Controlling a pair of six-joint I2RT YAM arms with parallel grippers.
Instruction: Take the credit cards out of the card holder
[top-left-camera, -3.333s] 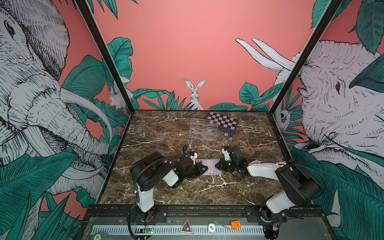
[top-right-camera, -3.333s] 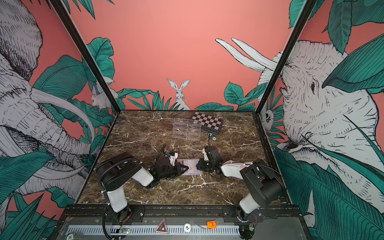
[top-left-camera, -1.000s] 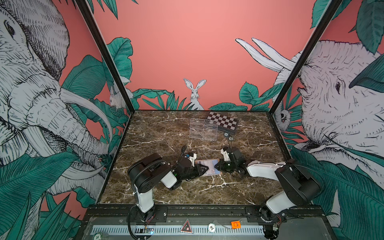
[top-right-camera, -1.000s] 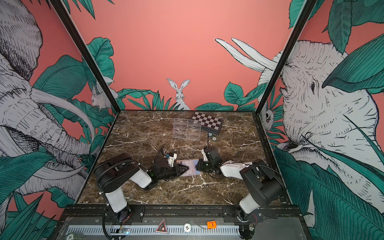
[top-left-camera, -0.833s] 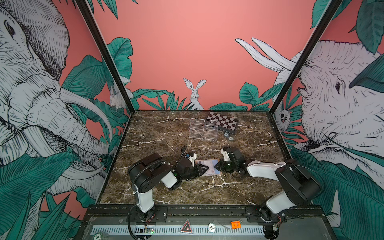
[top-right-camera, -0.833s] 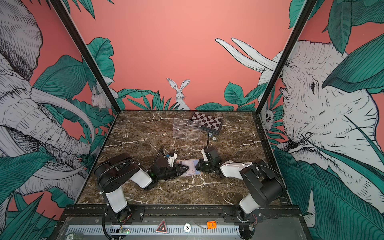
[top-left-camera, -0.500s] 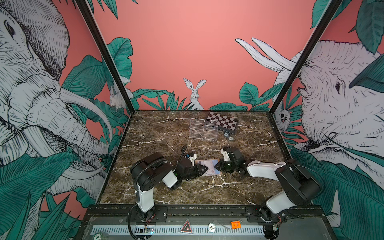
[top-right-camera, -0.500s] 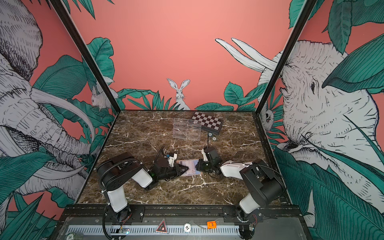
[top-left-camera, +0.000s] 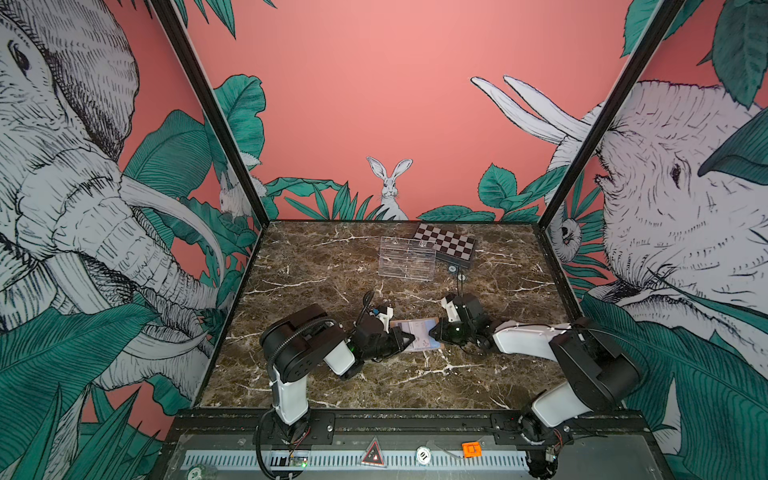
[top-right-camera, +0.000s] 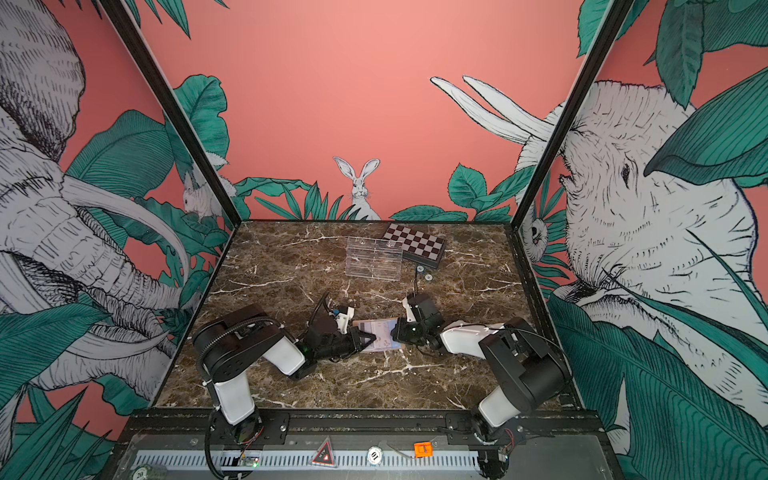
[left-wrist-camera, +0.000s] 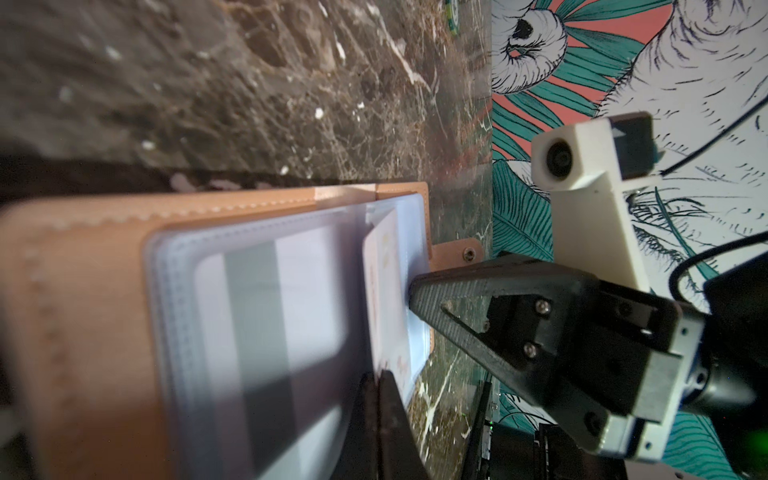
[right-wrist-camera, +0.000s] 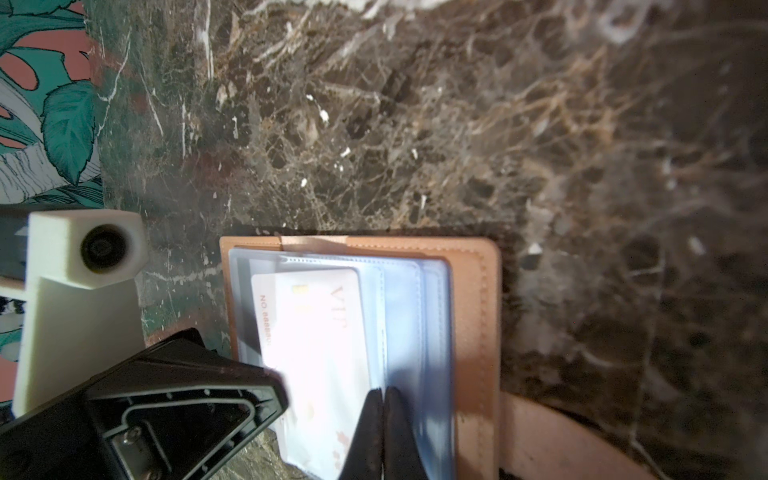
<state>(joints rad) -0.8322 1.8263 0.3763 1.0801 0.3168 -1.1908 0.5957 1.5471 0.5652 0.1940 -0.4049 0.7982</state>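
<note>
On tabletop (top-left-camera: 374, 386), mid-front: left fingers (left-wrist-camera: 395, 419) pressing together, pinching protruding edge of credit card (right-wrist-camera: 316, 332); right fingers (right-wrist-camera: 401, 432) pressing together on bluish sleeve of card holder (right-wrist-camera: 478, 316), lying open, flat. Card appearing thin, stiff, slick, light; exposed edge seeming best hold. Holder soft, likely sliding unless anchored. Left arm (top-left-camera: 299, 345), right arm (top-left-camera: 528, 338) stretching low, forearms near level, facing each other.
</note>
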